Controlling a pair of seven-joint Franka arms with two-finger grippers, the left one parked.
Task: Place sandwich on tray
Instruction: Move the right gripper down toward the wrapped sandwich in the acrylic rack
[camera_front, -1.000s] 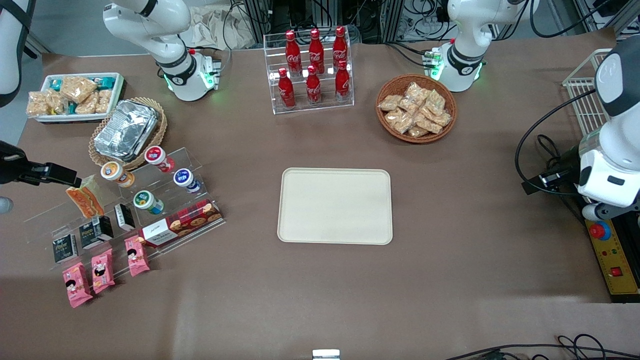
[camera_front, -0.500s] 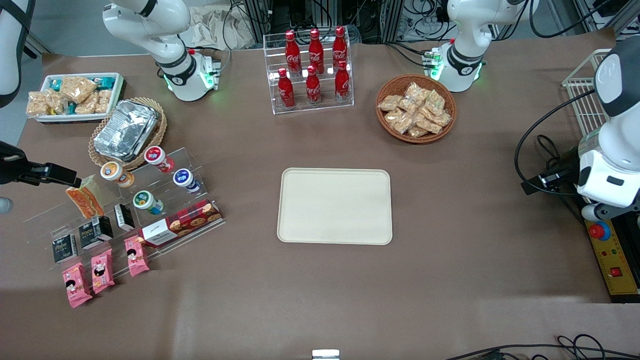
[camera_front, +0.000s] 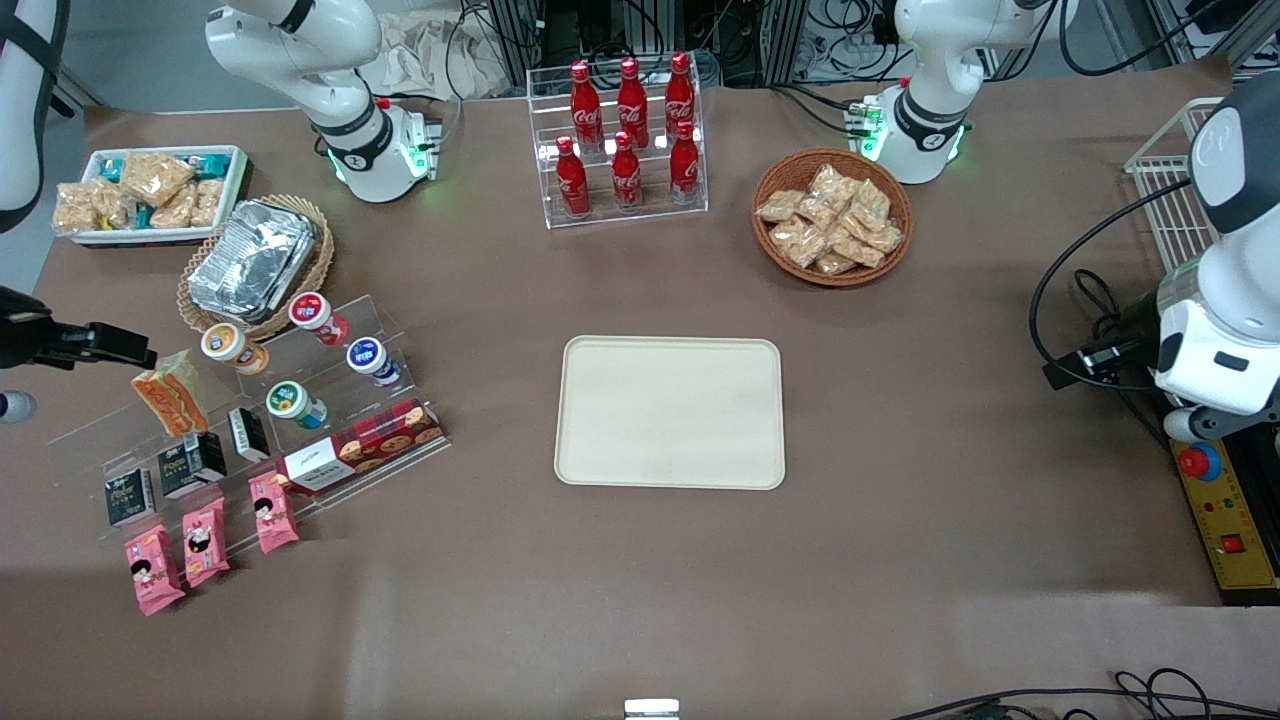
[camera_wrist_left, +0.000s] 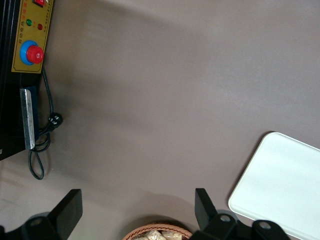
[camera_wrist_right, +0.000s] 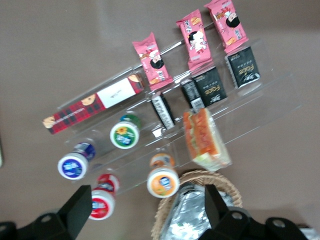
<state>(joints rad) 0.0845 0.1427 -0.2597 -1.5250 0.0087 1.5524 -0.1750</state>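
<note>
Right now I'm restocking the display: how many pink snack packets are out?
3. The pink snack packets lie in a row on the stand's lowest step, nearer the front camera than the sandwich. The end effector hovers beside the sandwich.

The front camera is looking steeply down from high above the bench (camera_front: 900, 560), facing the two arm bases and taking in the whole top from well back. The right wrist camera is hanging close above the clear display stand (camera_wrist_right: 270, 100) at the working arm's end, looking down past its own widely spread fingers (camera_wrist_right: 80, 205). It is sharing that stand (camera_front: 400, 330) and the sandwich (camera_wrist_right: 205, 139) (camera_front: 170, 392) with the front view. The left wrist camera is pointing down at bare bench toward the parked arm's end. It is sharing a tray (camera_wrist_left: 285, 185) (camera_front: 670, 412) corner, the snack basket (camera_wrist_left: 157, 232) (camera_front: 832, 215) rim and the button box (camera_wrist_left: 30, 35) (camera_front: 1225, 530) with the front view.
</note>
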